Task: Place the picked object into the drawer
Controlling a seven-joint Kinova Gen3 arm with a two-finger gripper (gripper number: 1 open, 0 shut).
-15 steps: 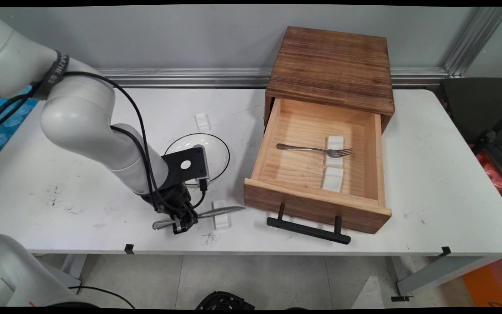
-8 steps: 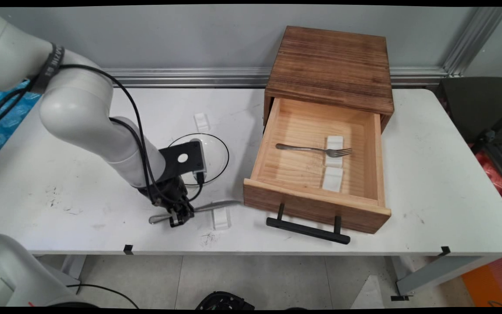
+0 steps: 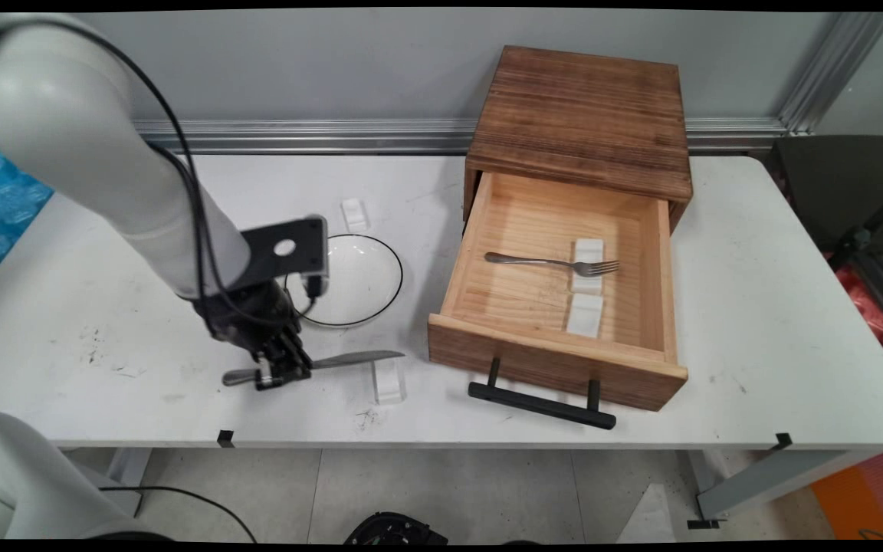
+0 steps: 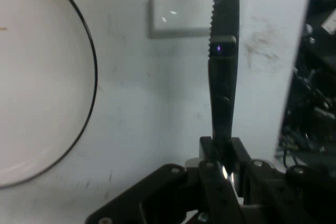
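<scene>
Whereas a second ago the serrated steel table knife (image 3: 319, 361) lay across the small white plastic rest (image 3: 388, 381), the black two-finger gripper (image 3: 277, 373), clamped on its handle, has now raised it clear, left of that rest.

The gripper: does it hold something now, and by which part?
Yes. The gripper is shut on the knife, gripping its handle; the serrated blade sticks out free.

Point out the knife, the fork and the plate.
knife (image 3: 357, 357), main view, middle of its blade
fork (image 3: 541, 262), main view, on its handle
plate (image 3: 398, 268), main view, its black rim's right side
</scene>
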